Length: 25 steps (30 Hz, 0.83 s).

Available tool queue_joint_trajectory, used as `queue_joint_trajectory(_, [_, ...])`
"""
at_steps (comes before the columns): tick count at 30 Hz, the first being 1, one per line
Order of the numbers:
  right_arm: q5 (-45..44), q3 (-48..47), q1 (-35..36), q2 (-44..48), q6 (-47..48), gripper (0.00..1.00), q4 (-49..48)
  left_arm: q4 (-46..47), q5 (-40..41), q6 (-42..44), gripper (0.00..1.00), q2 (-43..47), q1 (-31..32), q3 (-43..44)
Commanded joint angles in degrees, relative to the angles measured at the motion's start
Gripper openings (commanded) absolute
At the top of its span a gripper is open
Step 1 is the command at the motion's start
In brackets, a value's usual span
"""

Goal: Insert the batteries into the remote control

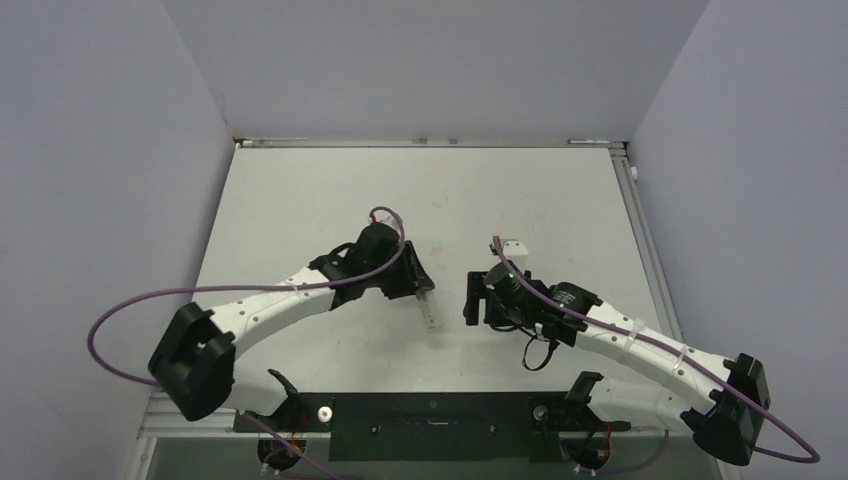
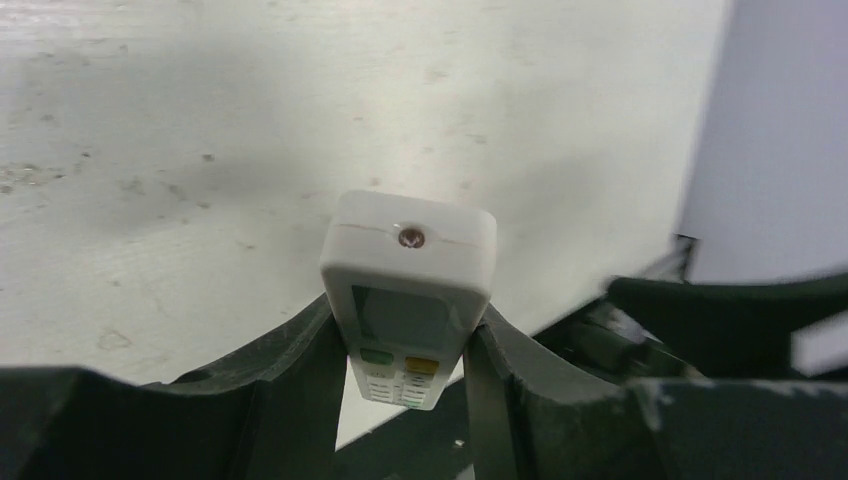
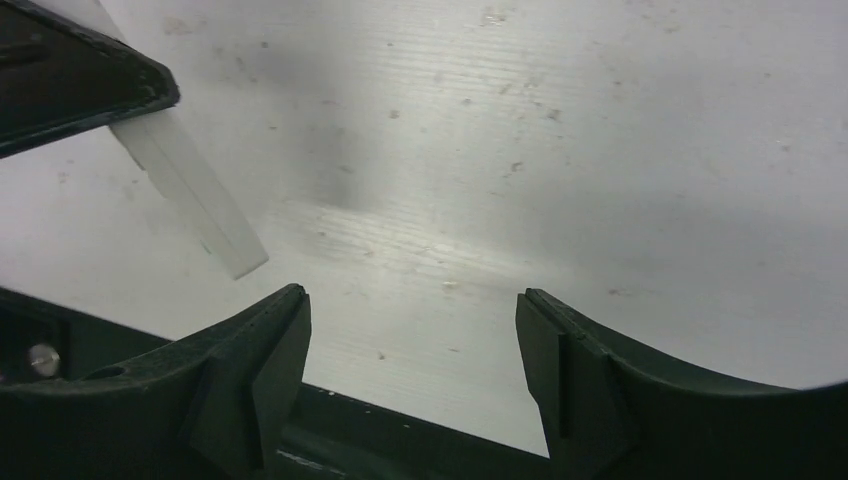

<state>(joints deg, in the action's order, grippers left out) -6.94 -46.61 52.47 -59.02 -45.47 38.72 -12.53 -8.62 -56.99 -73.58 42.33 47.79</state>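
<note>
The table under me is a plain white sheet, matt, freckled with small dark specks and faint scuffs, with a dull gleam where the light falls in front of my right wrist. Pale lilac-grey walls close it in on the left, the far side and the right, and a thin metal rail runs along the far edge. At the near edge my two bases sit on a black plate, and a purple cable loops out from my left arm. The remote control is in my left gripper, near the middle of the table: my two dark fingers press on its long sides. Its button face is turned to my wrist camera, with a grey screen above a green and an orange button, and its end with the small round lens points towards the camera. From above it reaches out of the gripper towards the near edge. I cannot tell whether its free end touches the table. My right gripper hovers just beside it, to the right, and apart from it. Its jaws stand wide, and only bare table shows between its fingers. From there I see the remote control as a white bar slanting down from the left gripper.
</note>
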Motion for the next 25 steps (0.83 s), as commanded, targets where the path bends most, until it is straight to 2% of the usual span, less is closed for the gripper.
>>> queue_joint_trajectory(1, [-9.9, -2.7, -0.4, -0.7, 2.5, 0.74, 6.1, -17.1, 10.4, 5.5, 0.0, -12.7, 3.2, 9.6])
queue_joint_trajectory(8, [-9.7, -2.5, -0.4, -1.5, 3.9, 0.74, 5.0, -21.2, 11.1, 7.7, 0.0, -27.0, 3.7, 17.6])
queue_joint_trajectory(9, [-9.8, -2.3, -0.4, -1.8, 4.3, 0.74, 4.7, -21.7, 11.1, 8.0, 0.06, -28.2, 3.8, 18.5])
queue_joint_trajectory(11, [-10.9, -2.0, -0.4, -2.3, 4.6, 0.75, 4.7, -23.3, 11.5, 8.8, 0.27, -30.1, 3.9, 20.2])
queue_joint_trajectory(12, [-11.5, -2.0, -0.4, -2.6, 4.3, 0.75, 4.7, -23.8, 11.8, 9.2, 0.5, -30.4, 4.0, 20.7])
queue_joint_trajectory(13, [-12.0, -2.2, -0.4, -2.8, 4.0, 0.75, 4.8, -24.2, 12.0, 9.6, 0.85, -30.0, 4.0, 20.9])
queue_joint_trajectory(14, [-12.4, -2.6, -0.5, -3.0, 3.9, 0.75, 4.9, -24.8, 12.4, 10.1, 0.99, -29.2, 4.2, 21.2])
queue_joint_trajectory(18, [-17.6, -6.1, -0.5, -1.9, 3.2, 0.75, 7.5, -30.4, 15.6, 12.2, 0.96, -21.8, 5.0, 25.1])
queue_joint_trajectory(21, [-21.7, -10.7, -0.4, 1.0, 3.9, 0.76, 10.7, -33.2, 17.9, 15.2, 0.96, -12.7, 6.6, 26.8])
queue_joint_trajectory(24, [-23.1, -12.2, -0.6, 6.1, 6.5, 0.76, 9.3, -29.3, 15.4, 18.2, 0.96, -1.3, 6.7, 22.8])
queue_joint_trajectory(25, [-24.2, -12.6, -0.6, 6.9, 6.7, 0.82, 9.4, -28.0, 14.9, 19.0, 0.96, 2.8, 6.6, 20.6])
